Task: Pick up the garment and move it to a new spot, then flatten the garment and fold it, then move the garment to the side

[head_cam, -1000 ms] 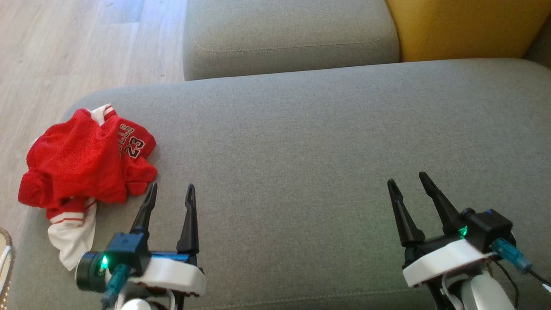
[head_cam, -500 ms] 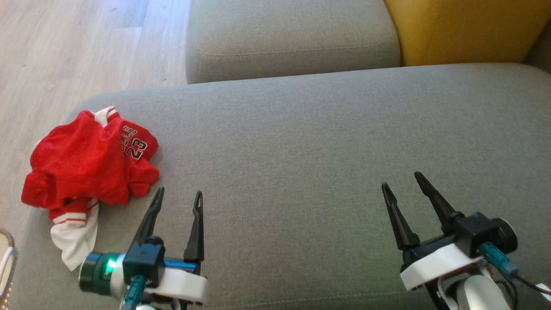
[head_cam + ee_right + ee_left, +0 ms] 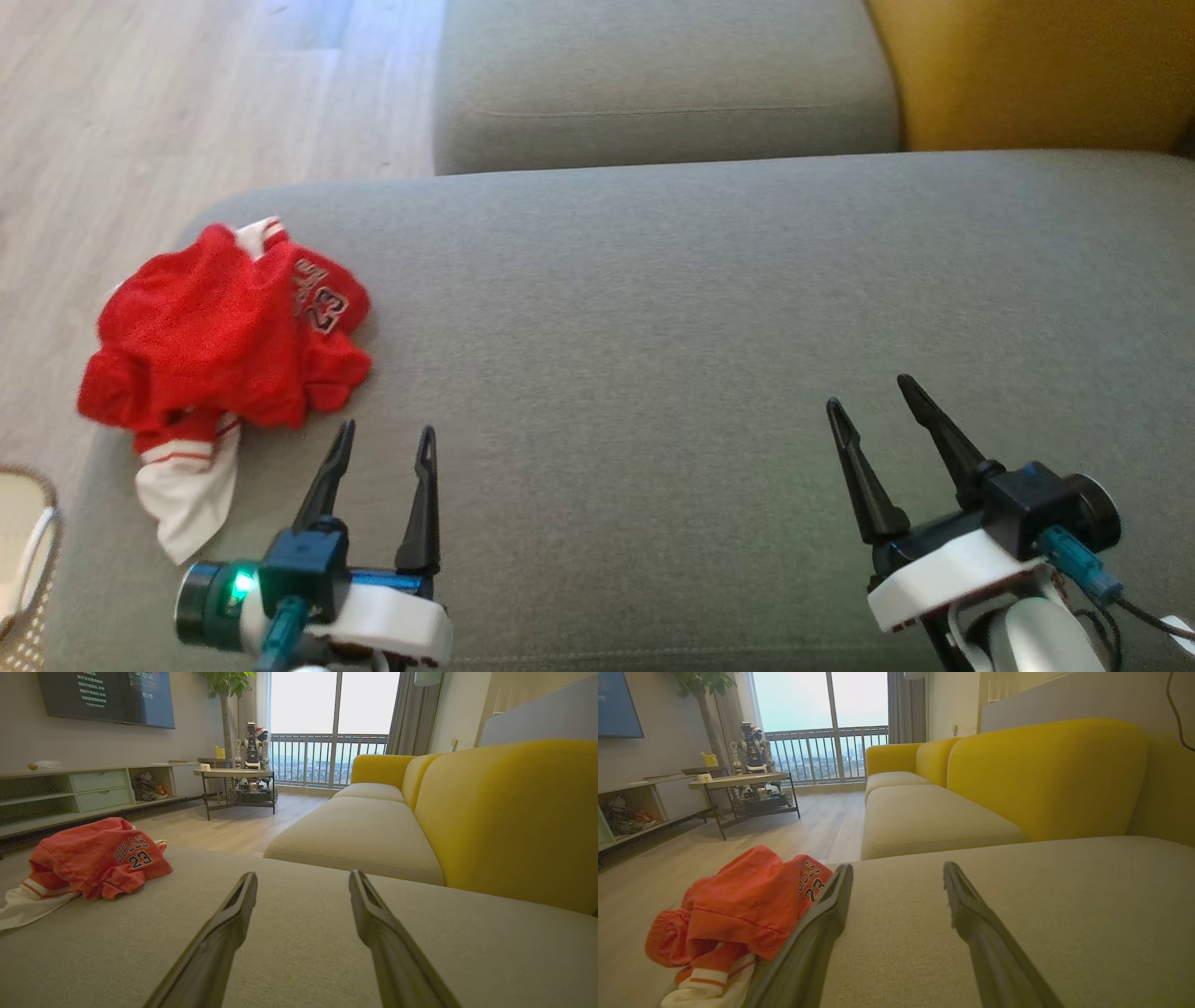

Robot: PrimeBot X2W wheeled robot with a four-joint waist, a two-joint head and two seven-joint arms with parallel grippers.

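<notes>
**Grippers.** At the near edge of the wide grey fabric seat cushion (image 3: pixel 653 308), the L gripper (image 3: pixel 387 427), w/ two long dark fingers, is spread wide w/ nothing betw. them. It sits low over the fabric; contact unclear. The R gripper (image 3: pixel 867 392), same build, is also wide and empty. It is toward the cushion's right end, well apart from the work.

**Task item.** The crumpled red mesh jersey (image 3: pixel 215 345), w/ white trim and a "23" print, is bunched at the cushion's left end, just beyond the L fingertips and untouched. Its outer fold sits at, poss. over, the cushion's left edge. The white hem trails toward the near-left corner.

**Risks (my judgement).** Pickup not begun.
- If you come in low, you may shove the heap off the left edge onto the pale wood floor (image 3: pixel 140 93).
- Pinch one layer only and the mesh will prob. slip out or lift as a rope, which makes flattening harder.
- Tips driven down could snag the mesh.

**Containers.**
- Woven basket (image 3: pixel 28 560) w/ pale rim, on the floor off the cushion's near-left corner. Contents cannot be made out.
- Low pale shelf unit (image 3: pixel 93 793), far beyond the cushion. Drawers closed; one open bay holds a dark bundle, too small to ID.
</notes>
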